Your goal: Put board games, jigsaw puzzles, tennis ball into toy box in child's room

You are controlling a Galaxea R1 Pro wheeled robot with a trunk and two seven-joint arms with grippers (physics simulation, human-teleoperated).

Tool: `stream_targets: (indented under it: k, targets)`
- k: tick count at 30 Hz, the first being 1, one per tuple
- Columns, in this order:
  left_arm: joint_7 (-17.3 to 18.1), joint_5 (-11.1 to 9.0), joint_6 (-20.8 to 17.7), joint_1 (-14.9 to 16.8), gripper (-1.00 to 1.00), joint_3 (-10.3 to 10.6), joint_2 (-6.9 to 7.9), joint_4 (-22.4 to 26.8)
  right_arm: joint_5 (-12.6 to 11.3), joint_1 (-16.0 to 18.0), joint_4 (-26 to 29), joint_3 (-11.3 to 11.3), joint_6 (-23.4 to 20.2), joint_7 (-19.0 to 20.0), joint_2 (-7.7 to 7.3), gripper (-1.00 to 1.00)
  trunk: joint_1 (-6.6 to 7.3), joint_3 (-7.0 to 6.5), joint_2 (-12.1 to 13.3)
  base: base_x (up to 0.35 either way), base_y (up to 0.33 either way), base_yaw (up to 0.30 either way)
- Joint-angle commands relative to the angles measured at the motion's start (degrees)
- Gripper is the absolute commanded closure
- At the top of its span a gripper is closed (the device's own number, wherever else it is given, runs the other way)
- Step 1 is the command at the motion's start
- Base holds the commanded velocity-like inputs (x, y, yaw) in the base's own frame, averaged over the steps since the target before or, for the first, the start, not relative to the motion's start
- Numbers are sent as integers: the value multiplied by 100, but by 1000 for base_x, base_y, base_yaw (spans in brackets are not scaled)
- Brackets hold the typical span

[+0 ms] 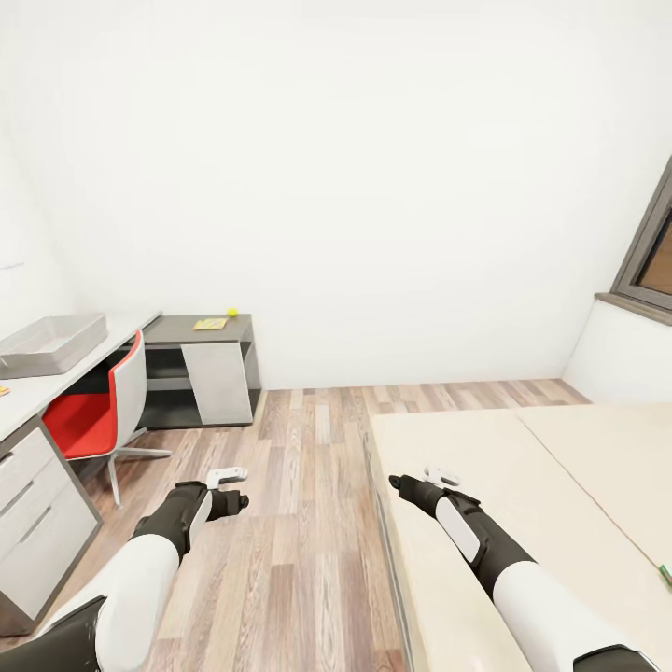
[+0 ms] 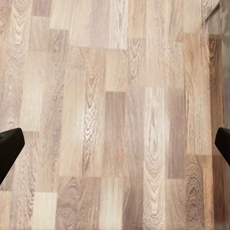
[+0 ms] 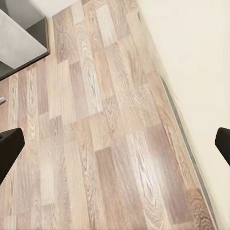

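Both grippers are spread wide and hold nothing. In the left wrist view the left gripper [image 2: 115,143] shows its dark fingertips [image 2: 9,146] at the two side edges, with bare wood-plank floor [image 2: 115,96] between them. The right gripper [image 3: 115,146] is parted just as far, over the floor beside the long edge of the bed [image 3: 191,57].

From the head view, the left gripper [image 1: 229,476] hangs above the floor and the right gripper [image 1: 439,478] sits over the bed's near edge, touching nothing.

The toy box [image 1: 51,341] rests on the pale top of the table [image 1: 28,392], near its back edge, long axis running along the wall. On the lower dark section, the tennis ball [image 1: 231,313] sits near the back edge, with a flat yellow-patterned jigsaw puzzle [image 1: 211,324] just in front of it. A red chair [image 1: 93,415] stands tucked at the table. A green sliver of something flat [image 1: 665,572] peeks in at the bed's right side; what it is cannot be told
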State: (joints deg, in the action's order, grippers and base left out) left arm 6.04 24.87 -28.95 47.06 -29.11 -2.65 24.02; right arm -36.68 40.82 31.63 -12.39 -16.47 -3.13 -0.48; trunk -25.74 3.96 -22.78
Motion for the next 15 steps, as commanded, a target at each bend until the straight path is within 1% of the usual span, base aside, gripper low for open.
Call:
stream_targets:
  k: [1,10,15]
  targets:
    - [46,61,-27,5,-100,-43,-7,15,-32,5,10,-27,-19,-32,-5,-100,-4,14,-13,0,0,0]
    - [46,58,-28,5,-100,-43,-7,15,-32,5,10,-27,-23,-33,-5,-100,-4,14,-13,-2,0,0]
    - [46,55,-28,5,-100,-43,-7,15,-32,5,10,-27,-23,-32,-5,-100,-4,14,-13,-43,0,0]
